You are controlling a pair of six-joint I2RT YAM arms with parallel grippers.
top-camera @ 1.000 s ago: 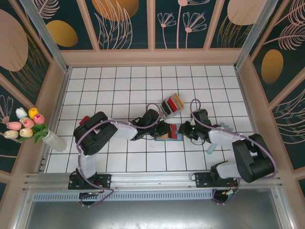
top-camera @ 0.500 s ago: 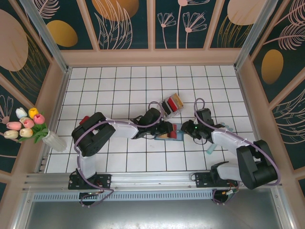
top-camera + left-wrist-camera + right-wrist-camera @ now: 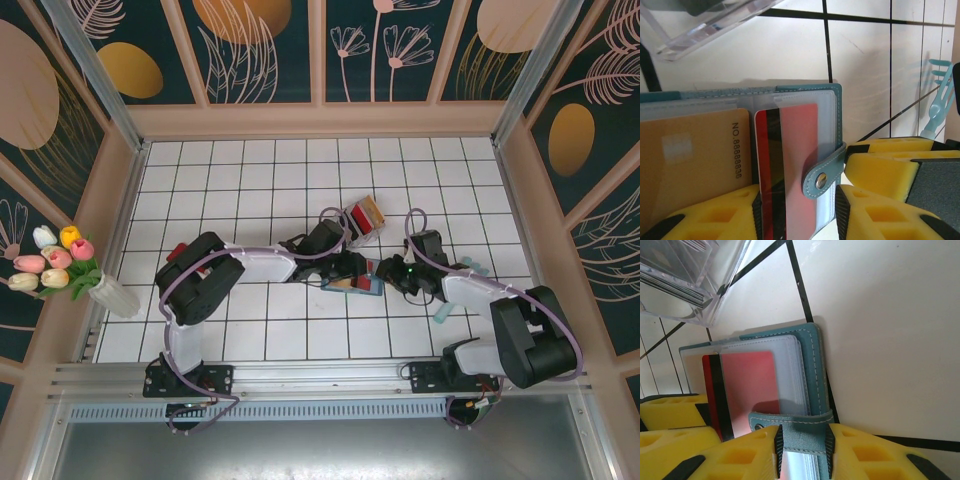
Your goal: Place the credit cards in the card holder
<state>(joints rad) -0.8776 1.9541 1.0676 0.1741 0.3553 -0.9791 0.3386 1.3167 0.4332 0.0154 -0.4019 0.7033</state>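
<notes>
The teal card holder (image 3: 331, 288) lies open on the tiles. A tan card (image 3: 690, 160) sits in its left side. A red card (image 3: 790, 165) with a black stripe sits partly inside a clear sleeve (image 3: 827, 125) on the right. My left gripper (image 3: 799, 200) is open, its yellow fingers (image 3: 715, 220) astride the red card and sleeve. My right gripper (image 3: 802, 440) stands at the holder's right edge (image 3: 815, 365) with its jaws apart. The snap strap (image 3: 802, 427) runs across under its fingers (image 3: 865, 455). The two grippers (image 3: 350, 270) (image 3: 385, 270) face each other over the holder.
A clear upright rack (image 3: 360, 218) with more cards stands just behind the holder, close to both grippers. A pale teal comb-like piece (image 3: 940, 100) lies to the right. A vase of tulips (image 3: 60, 265) stands at the far left edge of the tiled floor.
Both grippers have eased their jaws wider over the card holder. The right forearm swung out and came back a little. The holder has stayed in place.
</notes>
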